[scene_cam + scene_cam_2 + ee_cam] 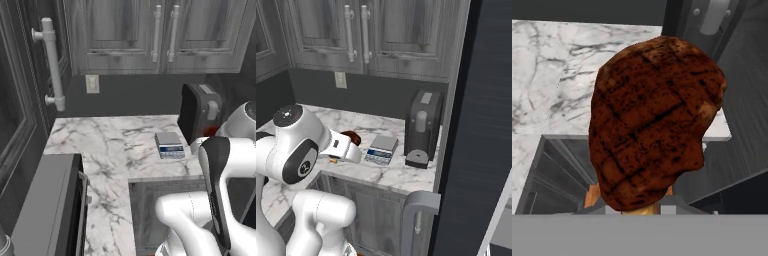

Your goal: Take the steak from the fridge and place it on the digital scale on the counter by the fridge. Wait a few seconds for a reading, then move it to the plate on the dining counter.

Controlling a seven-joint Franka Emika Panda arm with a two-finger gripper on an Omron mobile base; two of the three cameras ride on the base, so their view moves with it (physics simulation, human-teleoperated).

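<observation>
Steak: the dark red-brown grilled steak (654, 120) stands up from the gripper, close before the hand camera.
Gripper: the two-finger gripper (641, 206) is clamped on the steak's lower edge; its fingers are hidden behind the meat.
Position: held in the air short of the white marble counter's (115, 145) front edge and the small flat grey digital scale (381, 148), apart from it.
Beside: a black boxy appliance (423, 127) stands right of the scale.

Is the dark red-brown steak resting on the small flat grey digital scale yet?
Apart. In the right base view the steak hangs at the gripper left of the digital scale, with bare white marble counter between them.
</observation>
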